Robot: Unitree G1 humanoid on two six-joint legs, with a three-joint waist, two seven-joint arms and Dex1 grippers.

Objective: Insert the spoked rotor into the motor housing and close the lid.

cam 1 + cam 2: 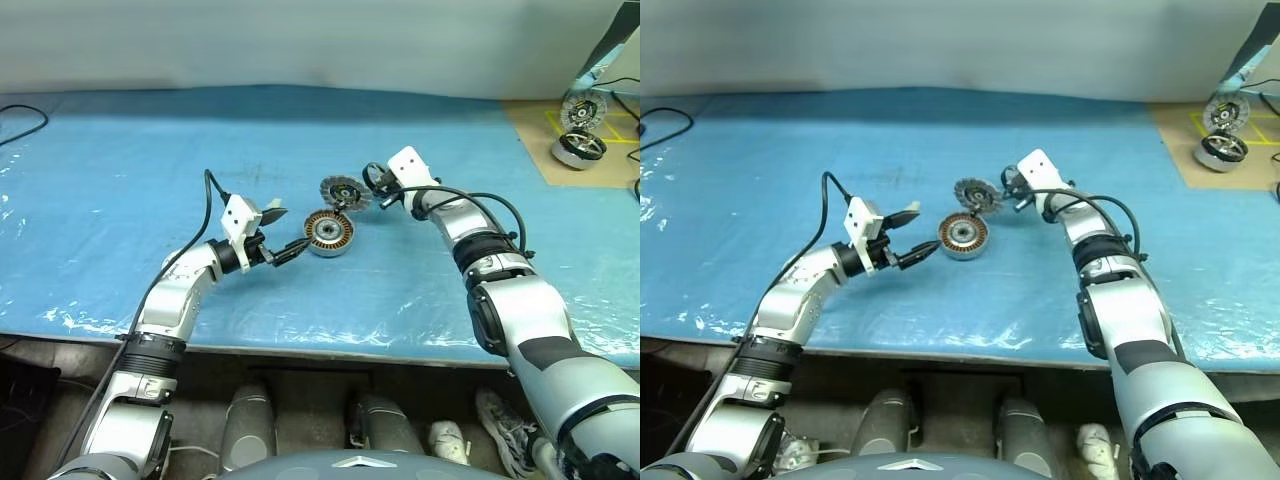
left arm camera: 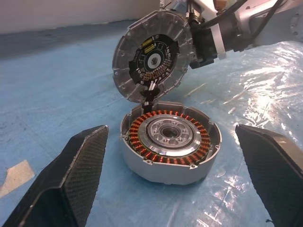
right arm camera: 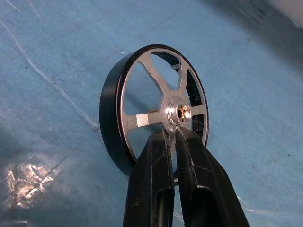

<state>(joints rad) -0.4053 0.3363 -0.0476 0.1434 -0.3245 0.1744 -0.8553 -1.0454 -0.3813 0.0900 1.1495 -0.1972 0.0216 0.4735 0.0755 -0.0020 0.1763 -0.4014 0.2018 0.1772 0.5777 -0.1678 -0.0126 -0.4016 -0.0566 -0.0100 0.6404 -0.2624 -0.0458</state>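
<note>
Rotor's picked up, housing still waiting

Left gripper (image 1: 283, 232) fingers wide open short of the motor housing (image 1: 329, 232) on the table (image 1: 120, 170), lid (image 1: 344, 192) tipped up; right gripper (image 3: 172, 137) pinches the spoked rotor (image 3: 156, 106). Next, I'd guess: carry it off to the right.

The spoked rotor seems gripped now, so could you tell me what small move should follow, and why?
Probably move the spoked rotor right, away from the motor housing. The right pincer is shut on a spoke, the lid stands open, and the windings lie exposed.
</note>
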